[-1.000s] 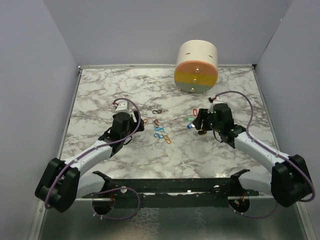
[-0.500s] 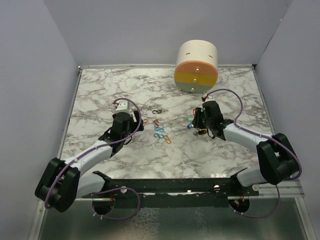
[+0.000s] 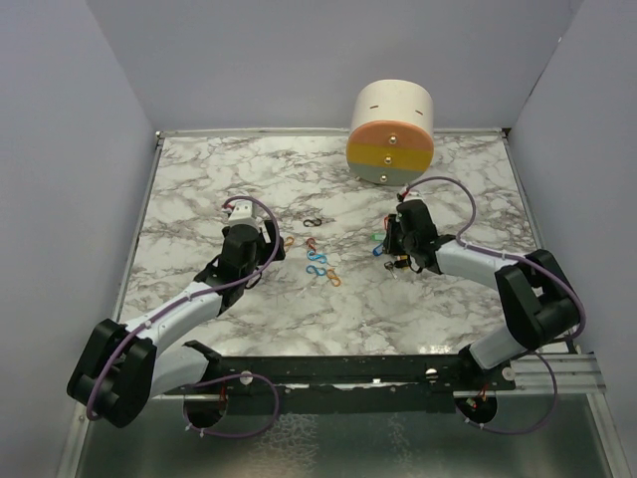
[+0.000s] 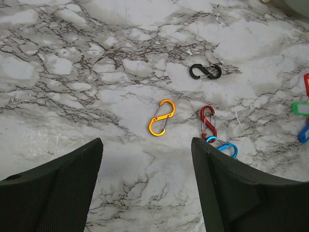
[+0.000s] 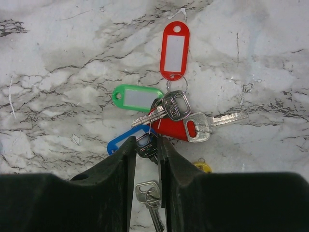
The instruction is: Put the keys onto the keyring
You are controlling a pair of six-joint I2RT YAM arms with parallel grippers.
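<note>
Looking down from above, we find the keys (image 3: 384,251) lying in one bunch on the marble table (image 3: 199,189), out toward 3 o'clock from its middle, with the right gripper (image 3: 394,242) low over them. From that wrist, our two fingers stand narrow with only a slim gap between them, and a dark key head (image 5: 146,145) sits right at the tips. We cannot tell whether the pads pinch it or merely flank it. The rest of the bunch fans out toward 12 o'clock from the tips. A red tag (image 5: 175,48) lies farthest out, a green tag (image 5: 137,98) sits at 11 o'clock, and a blue tag (image 5: 119,141) touches the finger on the 9 o'clock side. A second red piece (image 5: 170,128) lies partly under two silver keys (image 5: 170,107), one of which points off to 3 o'clock. Another silver key (image 5: 150,195) shows through the gap between the fingers, and something yellow (image 5: 203,167) peeks out just beside the 3 o'clock finger. The left gripper (image 4: 146,144) hangs at 9 o'clock of the table's middle, jaws wide over bare marble. Ahead of it at 12 o'clock lies an orange clip (image 4: 161,117). A red clip (image 4: 208,121) and a blue clip (image 4: 224,147) touch each other at 1 o'clock, and a black clip (image 4: 205,71) lies farther out, apart from them. A round drum (image 3: 391,129) banded orange, yellow and grey rests at the table's far edge, at 12 o'clock from the keys.
</note>
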